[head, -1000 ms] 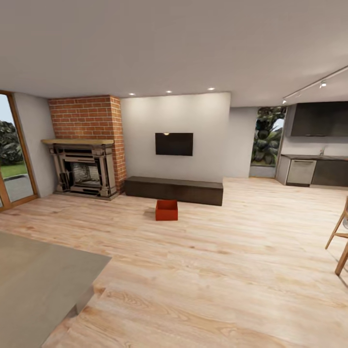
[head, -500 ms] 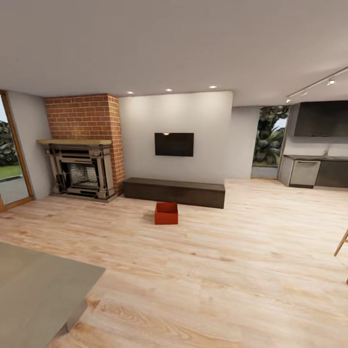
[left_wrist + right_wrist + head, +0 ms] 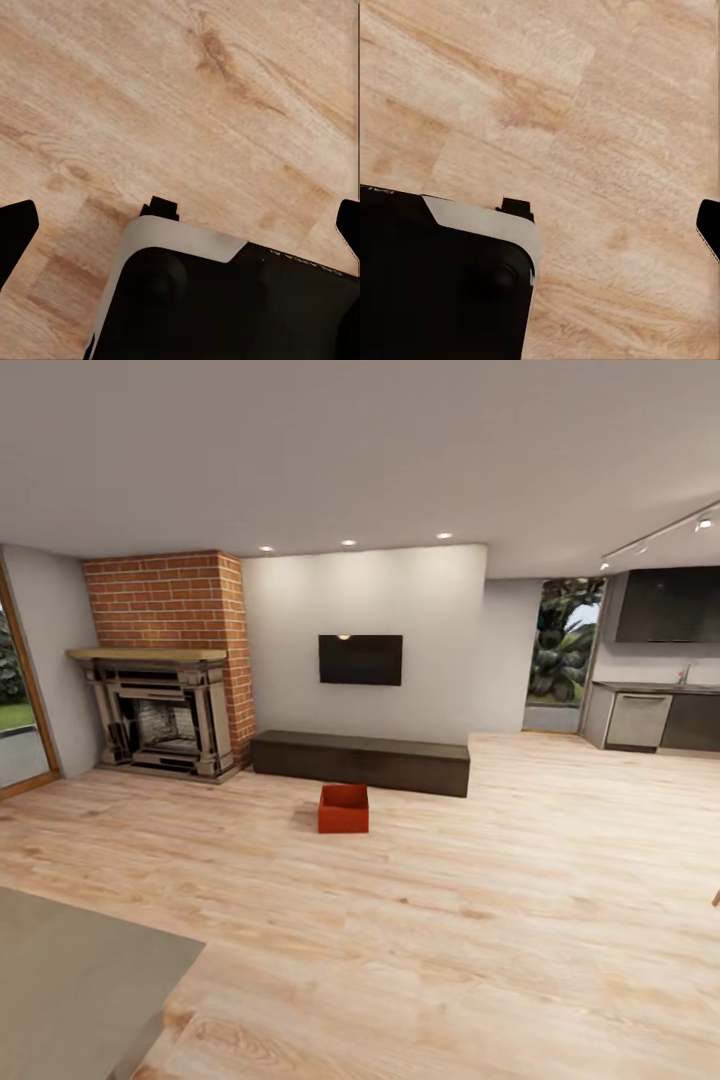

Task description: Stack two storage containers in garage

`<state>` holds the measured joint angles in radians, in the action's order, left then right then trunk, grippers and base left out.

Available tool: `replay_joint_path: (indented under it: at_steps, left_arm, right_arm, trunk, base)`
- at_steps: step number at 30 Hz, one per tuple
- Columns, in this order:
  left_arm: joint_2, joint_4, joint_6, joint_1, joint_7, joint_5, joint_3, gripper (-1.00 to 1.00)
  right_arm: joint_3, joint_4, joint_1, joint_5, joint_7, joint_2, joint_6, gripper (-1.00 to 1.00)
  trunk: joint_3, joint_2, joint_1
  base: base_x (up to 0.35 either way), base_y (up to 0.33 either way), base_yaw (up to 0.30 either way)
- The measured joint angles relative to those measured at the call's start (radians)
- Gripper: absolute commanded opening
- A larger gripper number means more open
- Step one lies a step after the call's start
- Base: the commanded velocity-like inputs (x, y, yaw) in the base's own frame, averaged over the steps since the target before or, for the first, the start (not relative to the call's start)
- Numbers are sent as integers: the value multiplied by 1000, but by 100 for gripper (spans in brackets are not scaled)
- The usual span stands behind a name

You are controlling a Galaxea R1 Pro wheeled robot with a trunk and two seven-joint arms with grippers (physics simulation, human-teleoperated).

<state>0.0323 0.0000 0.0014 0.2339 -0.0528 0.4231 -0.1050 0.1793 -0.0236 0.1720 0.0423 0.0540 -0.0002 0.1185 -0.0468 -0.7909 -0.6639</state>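
The camera has advanced slightly since the earlier frames; the grey table [image 3: 70, 980] corner now occupies less of the head view. One storage container [image 3: 343, 808] sits upright on the wood-plank floor [image 3: 450, 920], just in front of the dark bench [image 3: 360, 760]. The brick fireplace [image 3: 165, 660] stands beside the bench's end, the TV [image 3: 360, 659] above the bench. Left gripper [image 3: 180, 225] fingers stand wide apart, holding nothing. Right gripper [image 3: 706, 225] spread cannot be determined.

A dark wall TV [image 3: 360, 659] is mounted above a long bench [image 3: 360, 761], with kitchen cabinets [image 3: 665, 660] set far right
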Motion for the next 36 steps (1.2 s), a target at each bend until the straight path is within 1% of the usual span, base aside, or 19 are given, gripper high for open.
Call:
replay_joint_path:
  at_steps: [36]
  left_arm:
    - [0,0,-1,0,0,0,0,100]
  right_arm:
    - [0,0,0,-1,0,0,1,100]
  trunk:
    - [0,0,0]
  base:
    - [323,0,0]
